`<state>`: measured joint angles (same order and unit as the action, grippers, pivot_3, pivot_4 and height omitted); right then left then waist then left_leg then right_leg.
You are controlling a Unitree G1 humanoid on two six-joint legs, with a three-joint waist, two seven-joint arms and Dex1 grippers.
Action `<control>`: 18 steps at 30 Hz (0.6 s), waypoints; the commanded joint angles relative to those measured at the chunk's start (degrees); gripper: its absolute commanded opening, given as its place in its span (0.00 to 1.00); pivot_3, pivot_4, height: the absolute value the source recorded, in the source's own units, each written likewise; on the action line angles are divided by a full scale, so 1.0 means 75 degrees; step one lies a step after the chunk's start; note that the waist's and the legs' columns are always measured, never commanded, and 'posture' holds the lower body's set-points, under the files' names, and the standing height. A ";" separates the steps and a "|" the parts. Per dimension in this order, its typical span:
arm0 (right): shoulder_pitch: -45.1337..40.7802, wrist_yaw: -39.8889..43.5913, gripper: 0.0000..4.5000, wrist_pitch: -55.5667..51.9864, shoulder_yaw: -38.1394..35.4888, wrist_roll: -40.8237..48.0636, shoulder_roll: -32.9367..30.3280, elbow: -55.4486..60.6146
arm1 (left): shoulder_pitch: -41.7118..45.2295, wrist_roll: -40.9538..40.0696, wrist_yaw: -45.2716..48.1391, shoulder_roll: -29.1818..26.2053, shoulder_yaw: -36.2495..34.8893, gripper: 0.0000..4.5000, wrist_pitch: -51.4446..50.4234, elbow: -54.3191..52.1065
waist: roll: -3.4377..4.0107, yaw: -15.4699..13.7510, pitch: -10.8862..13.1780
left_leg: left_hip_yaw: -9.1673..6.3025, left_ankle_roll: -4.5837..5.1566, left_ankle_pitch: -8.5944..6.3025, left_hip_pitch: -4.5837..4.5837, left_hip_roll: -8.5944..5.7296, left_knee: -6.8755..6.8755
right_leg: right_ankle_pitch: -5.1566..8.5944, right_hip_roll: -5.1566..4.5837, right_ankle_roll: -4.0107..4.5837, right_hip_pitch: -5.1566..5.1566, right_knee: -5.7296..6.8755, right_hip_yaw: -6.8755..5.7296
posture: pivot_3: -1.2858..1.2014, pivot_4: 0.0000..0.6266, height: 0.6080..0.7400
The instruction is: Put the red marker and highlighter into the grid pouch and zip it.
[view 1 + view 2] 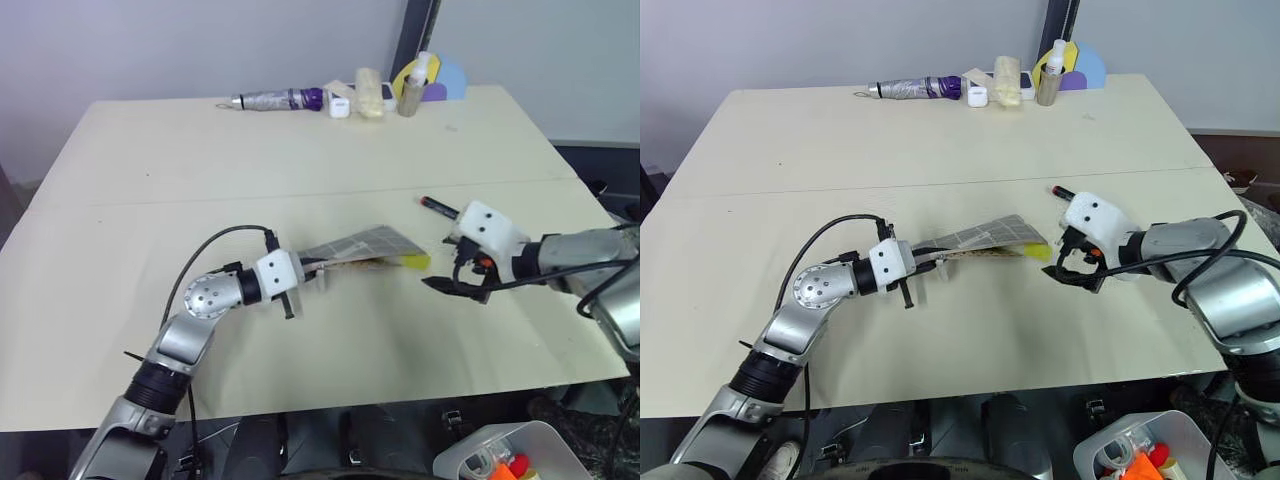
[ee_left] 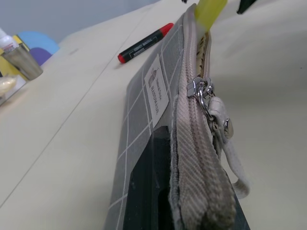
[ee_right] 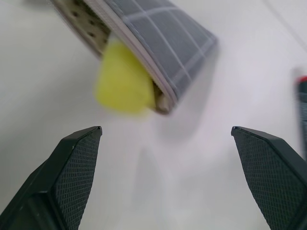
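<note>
My left gripper (image 1: 303, 268) is shut on the near end of the grid pouch (image 1: 365, 243), holding it on edge just above the table, zipper side up. The zipper pull (image 2: 204, 93) sits near that gripped end and the far end gapes open. The highlighter (image 3: 122, 81) sticks out of that open end, only its yellow tip showing. My right gripper (image 1: 455, 285) hovers open just beyond the tip, nothing between its fingers (image 3: 72, 177). The red marker (image 1: 437, 205) lies on the table behind the right gripper, apart from the pouch.
A silver-and-purple tube (image 1: 275, 99), a small bottle (image 1: 412, 85) and a few white and yellow items stand along the table's far edge. A white bin (image 1: 500, 455) with orange things sits below the front right corner.
</note>
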<state>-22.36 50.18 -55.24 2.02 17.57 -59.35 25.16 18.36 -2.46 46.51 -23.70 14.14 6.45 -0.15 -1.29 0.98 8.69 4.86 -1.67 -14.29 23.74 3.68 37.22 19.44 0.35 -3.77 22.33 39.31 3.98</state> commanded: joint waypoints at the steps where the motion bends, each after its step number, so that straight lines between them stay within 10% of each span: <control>1: 0.0013 0.0069 0.81 0.0152 -0.0426 0.0093 -0.0199 0.0134 | 0.0083 -0.0242 -0.0108 0.0096 -0.0188 0.00 -0.0134 -0.0286 | 0.0000 -0.0003 0.0000 | 0.0000 0.0000 0.0000 0.0000 0.0000 0.0000 | 0.0000 0.0000 0.0000 0.0000 0.0000 0.0000 | 0.52 0.24 1.00; 8: -0.0096 -0.0154 0.02 0.0049 -0.0216 0.0078 -0.0125 0.0334 | 0.0110 -0.0246 -0.0128 0.0119 -0.0186 0.00 -0.0181 -0.0280 | 0.0000 0.0000 0.0000 | 0.0000 0.0000 0.0000 0.0000 0.0000 0.0000 | 0.0000 0.0000 0.0000 0.0000 0.0000 0.0001 | 0.52 0.24 1.00; 18: -0.0746 -0.0364 0.02 -0.0447 0.0403 0.0430 0.0458 0.1099 | 0.0060 -0.0221 -0.0209 0.0154 -0.0169 0.00 -0.0222 -0.0332 | 0.0000 0.0003 0.0000 | 0.0000 0.0000 0.0000 0.0000 0.0000 0.0000 | 0.0000 0.0000 0.0000 0.0001 0.0000 0.0001 | 0.52 0.24 1.00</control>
<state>-26.35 47.87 -58.19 5.25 20.10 -56.46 31.38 18.39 -3.27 45.52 -22.86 13.80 4.73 -0.41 -1.29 1.00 8.69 4.86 -1.67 -14.29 23.74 3.68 37.22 19.44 0.34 -3.77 22.32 39.31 3.98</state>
